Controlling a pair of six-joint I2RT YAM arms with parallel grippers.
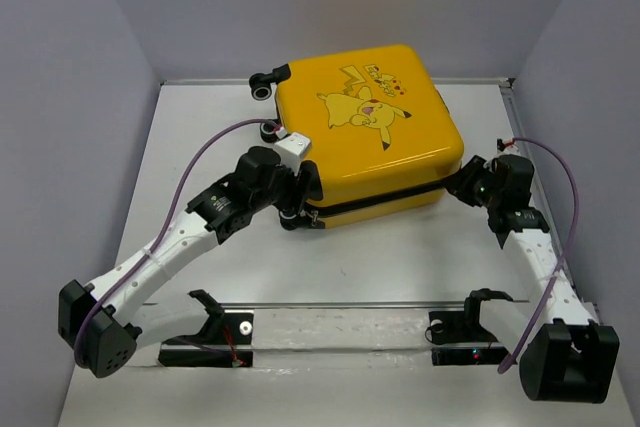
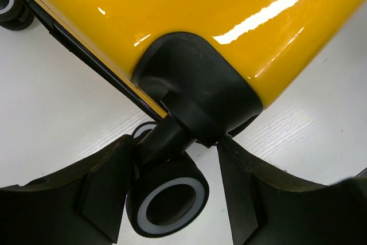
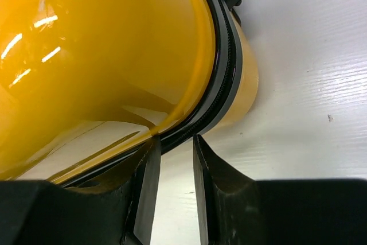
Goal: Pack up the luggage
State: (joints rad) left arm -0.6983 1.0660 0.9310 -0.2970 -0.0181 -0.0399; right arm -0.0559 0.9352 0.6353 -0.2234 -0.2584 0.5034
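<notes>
The luggage (image 1: 370,137) is a yellow hard-shell suitcase with a Pikachu print, lying flat and closed at the back middle of the table. My left gripper (image 1: 300,197) is at its near-left corner. In the left wrist view the gripper (image 2: 176,142) is open around a black caster wheel (image 2: 167,202); the left finger touches the wheel's stem and there is a gap on the right. My right gripper (image 1: 458,185) is at the near-right corner. In the right wrist view it (image 3: 176,139) is narrowly open and empty, its tips against the black zip seam (image 3: 221,78).
Two more black wheels (image 1: 265,85) stick out at the suitcase's far-left side. A metal rail with two black brackets (image 1: 340,305) runs across the near edge. Grey walls close in the white table (image 1: 200,147) on the left, right and back.
</notes>
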